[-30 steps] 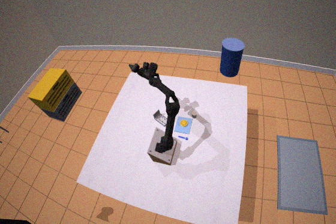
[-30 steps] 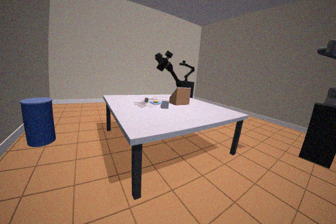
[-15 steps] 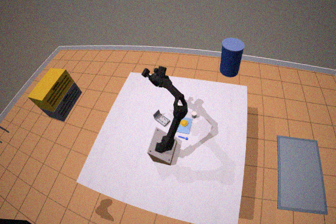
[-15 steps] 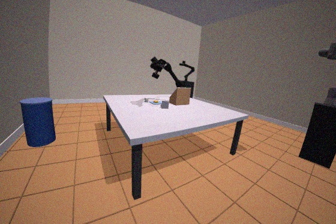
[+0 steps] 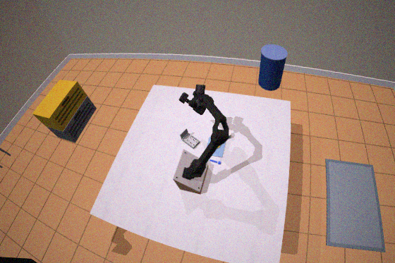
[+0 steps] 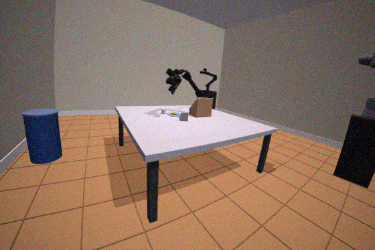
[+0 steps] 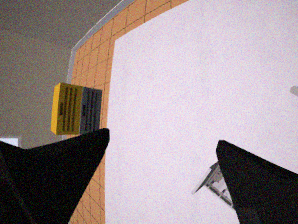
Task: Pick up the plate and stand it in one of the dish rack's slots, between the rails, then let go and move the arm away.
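Hovering high above the white table [image 5: 148,178], the gripper [image 5: 192,96] has its jaws spread wide on nothing. Below and back toward the arm's base sit the grey dish rack [image 5: 190,139] and, largely hidden by the arm, the plate on its blue mat [image 5: 220,150]. Judged: the approach is underway; next comes descending to the plate's rim.

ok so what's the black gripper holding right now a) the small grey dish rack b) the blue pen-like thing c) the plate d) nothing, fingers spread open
d: the black gripper hangs above the white table top with its two dark fingers spread wide apart and the table and part of the grey dish rack showing between them; the small grey dish rack sits on the table near the arm's base.
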Action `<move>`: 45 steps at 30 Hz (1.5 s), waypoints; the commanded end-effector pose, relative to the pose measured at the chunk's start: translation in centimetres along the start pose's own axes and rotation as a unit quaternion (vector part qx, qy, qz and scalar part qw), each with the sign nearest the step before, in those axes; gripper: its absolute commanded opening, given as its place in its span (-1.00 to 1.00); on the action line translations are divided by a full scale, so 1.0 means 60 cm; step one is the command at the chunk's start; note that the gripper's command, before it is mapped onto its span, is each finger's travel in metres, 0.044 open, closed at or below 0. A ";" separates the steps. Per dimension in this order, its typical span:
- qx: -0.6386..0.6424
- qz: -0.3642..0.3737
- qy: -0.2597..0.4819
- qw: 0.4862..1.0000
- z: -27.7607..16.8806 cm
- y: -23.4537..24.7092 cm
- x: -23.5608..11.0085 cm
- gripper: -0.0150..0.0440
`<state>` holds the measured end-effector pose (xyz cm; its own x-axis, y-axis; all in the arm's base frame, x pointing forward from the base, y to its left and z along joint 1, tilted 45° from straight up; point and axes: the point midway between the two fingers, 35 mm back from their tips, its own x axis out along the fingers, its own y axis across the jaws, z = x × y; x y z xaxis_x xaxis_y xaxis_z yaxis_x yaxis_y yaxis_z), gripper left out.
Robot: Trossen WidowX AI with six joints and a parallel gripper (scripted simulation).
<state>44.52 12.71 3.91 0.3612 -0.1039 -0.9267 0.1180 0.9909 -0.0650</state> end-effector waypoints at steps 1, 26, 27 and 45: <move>-0.005 -0.062 0.022 0.998 -0.022 -0.063 -0.021 0.86; -0.071 -0.342 0.156 0.924 -0.143 -0.336 -0.180 0.86; -0.071 -0.342 0.156 0.924 -0.143 -0.339 -0.175 0.86; -0.071 -0.344 0.155 0.923 -0.182 -0.456 -0.033 0.86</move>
<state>30.64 -13.04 3.94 -0.0341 -0.7032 -0.7102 0.1007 0.7045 -0.7025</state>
